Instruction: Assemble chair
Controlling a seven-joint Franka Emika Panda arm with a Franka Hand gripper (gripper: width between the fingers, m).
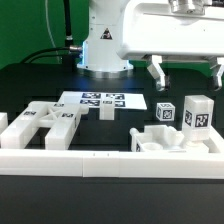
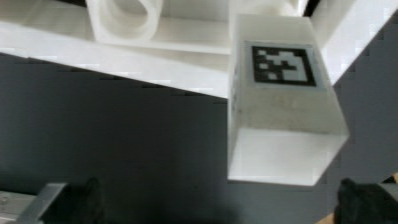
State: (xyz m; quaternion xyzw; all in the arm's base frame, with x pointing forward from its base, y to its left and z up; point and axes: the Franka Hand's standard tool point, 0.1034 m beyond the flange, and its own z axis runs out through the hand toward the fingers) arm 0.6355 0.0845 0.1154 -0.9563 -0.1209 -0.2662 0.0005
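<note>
**Exterior view**
- Hand [image 1: 187, 72]: hangs over the table at the exterior view's right. Its fingers are spread wide and nothing is between them.
- Table [image 1: 30, 85]: black top.
- Marker board [image 1: 100, 101]: lies flat at mid-table, in front of the arm base [image 1: 103, 45].
- Cut-out frame [image 1: 45, 125]: white chair part lying flat at the exterior view's left.
- Shorter tagged block [image 1: 165, 113] and taller tagged block [image 1: 198, 112]: stand upright side by side, below the hand and clear of it.
- Low white part [image 1: 160, 143]: in front of the two blocks, against the border rail [image 1: 110, 160].

**Wrist view**
- Hand [image 2: 222, 198]: only the dark fingertips [image 2: 71, 203] show at the picture's edge. They are far apart and touch nothing.
- Long white block [image 2: 281, 120]: carries one square tag [image 2: 279, 64]. Its near end lies between the fingertips' line and the tag. Whether it stands or lies cannot be told.
- Rounded cut-out part [image 2: 134, 20]: white, beyond the block and beside a white slab [image 2: 107, 55].
</note>
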